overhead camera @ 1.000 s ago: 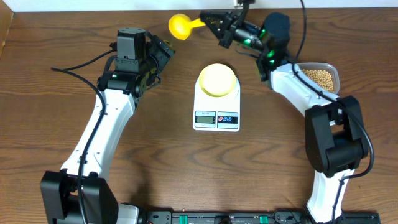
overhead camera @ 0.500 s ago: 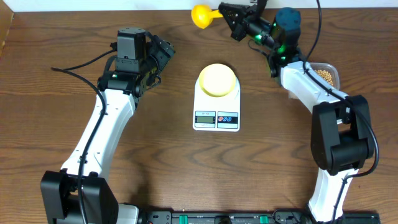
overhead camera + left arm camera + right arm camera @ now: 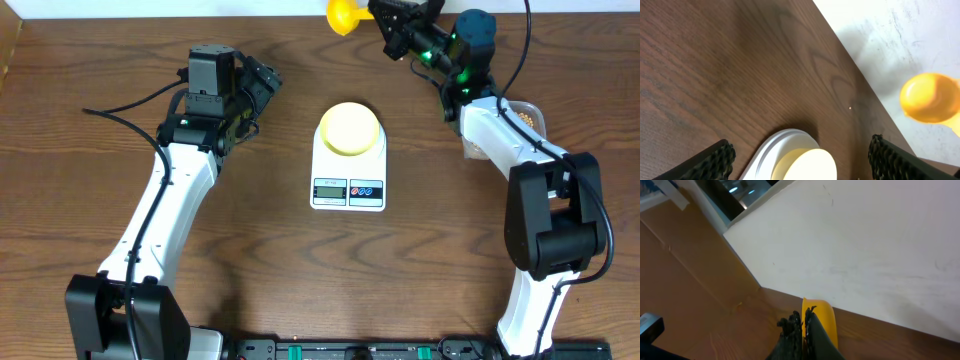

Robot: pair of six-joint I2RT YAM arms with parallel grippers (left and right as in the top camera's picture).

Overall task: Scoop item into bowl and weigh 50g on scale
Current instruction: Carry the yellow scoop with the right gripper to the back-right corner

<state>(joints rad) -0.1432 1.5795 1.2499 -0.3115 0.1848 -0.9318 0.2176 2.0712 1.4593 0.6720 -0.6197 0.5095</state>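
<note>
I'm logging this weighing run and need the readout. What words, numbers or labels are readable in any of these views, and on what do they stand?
Display on the scale: dark marks show, too small to read.
Button panel beside it: red and blue marks, no legible lettering.
No other readable text, brand or number in any view.

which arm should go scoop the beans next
Right. The right gripper is shut on the scoop, and the bean tub lies beside that arm. The left gripper is open and empty, across the scale from the tub.
</note>
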